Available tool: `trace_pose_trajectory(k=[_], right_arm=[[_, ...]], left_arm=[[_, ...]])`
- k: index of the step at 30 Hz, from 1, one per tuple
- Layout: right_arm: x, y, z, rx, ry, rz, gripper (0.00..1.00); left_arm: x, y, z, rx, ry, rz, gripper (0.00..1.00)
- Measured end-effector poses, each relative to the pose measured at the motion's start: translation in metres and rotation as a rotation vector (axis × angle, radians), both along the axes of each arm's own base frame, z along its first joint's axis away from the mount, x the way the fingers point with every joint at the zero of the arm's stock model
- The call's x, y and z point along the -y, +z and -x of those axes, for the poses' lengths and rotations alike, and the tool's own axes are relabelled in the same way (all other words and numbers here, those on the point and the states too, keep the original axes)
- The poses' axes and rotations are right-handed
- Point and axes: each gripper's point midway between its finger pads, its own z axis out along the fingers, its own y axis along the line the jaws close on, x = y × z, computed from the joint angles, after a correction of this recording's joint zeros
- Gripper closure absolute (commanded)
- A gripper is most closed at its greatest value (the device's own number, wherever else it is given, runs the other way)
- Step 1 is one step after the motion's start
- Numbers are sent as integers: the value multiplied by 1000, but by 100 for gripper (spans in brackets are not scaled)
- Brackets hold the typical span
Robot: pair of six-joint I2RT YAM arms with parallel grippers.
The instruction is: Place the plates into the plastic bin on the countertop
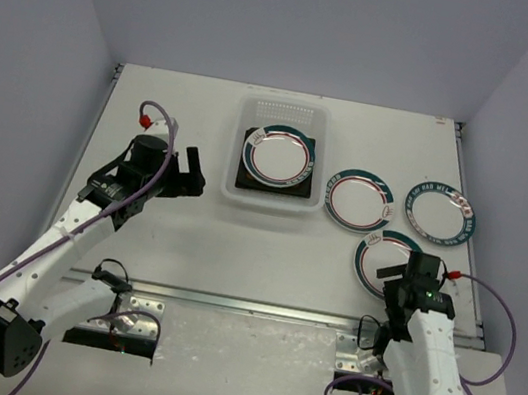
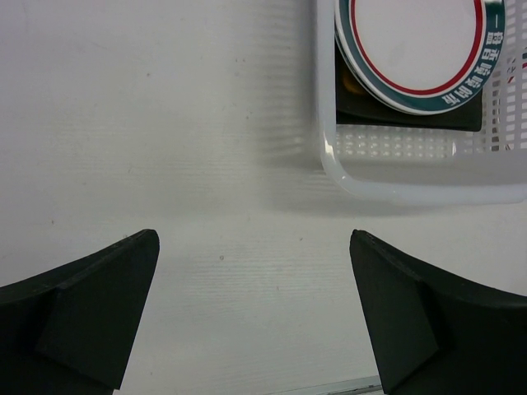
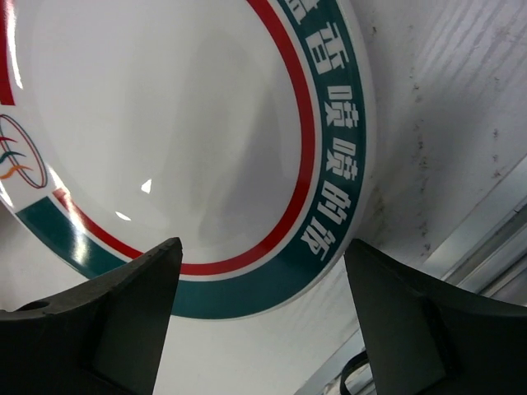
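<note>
Right pincer [image 3: 262,247] spread wide, empty, poised over near plate [image 1: 378,254]: round, green-red rim band, flat on counter [image 1: 234,253] toward front-right edge. Contact with plate not evident.

Left pincer [image 2: 254,239] likewise released, empty, over bare counter just beside plastic bin [image 1: 233,157].

Bin held round plate [image 1: 277,153] atop dark square plate [image 2: 412,119]. Second square underneath: could not tell.

Outside bin, on its right: near plate, middle plate [image 1: 359,197], far-right plate [image 1: 440,213].

Judged partway done; three round plates left.

The 2 arms reach forward, left gripper [image 2: 254,240] and right gripper [image 3: 263,245] spread wide.
</note>
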Motion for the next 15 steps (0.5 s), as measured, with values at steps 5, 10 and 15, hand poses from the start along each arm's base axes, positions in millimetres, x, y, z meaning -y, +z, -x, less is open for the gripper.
trace_pose_trajectory(k=[5, 10, 15], right_arm=[[1, 0, -15, 58, -31, -7, 41], [3, -3, -24, 118, -66, -15, 61], [2, -6, -31, 200, -88, -24, 83]], left_arm=[[2, 0, 1, -1, -11, 5, 0], [3, 0, 1, -2, -14, 7, 0], [3, 0, 1, 0, -17, 9, 0]])
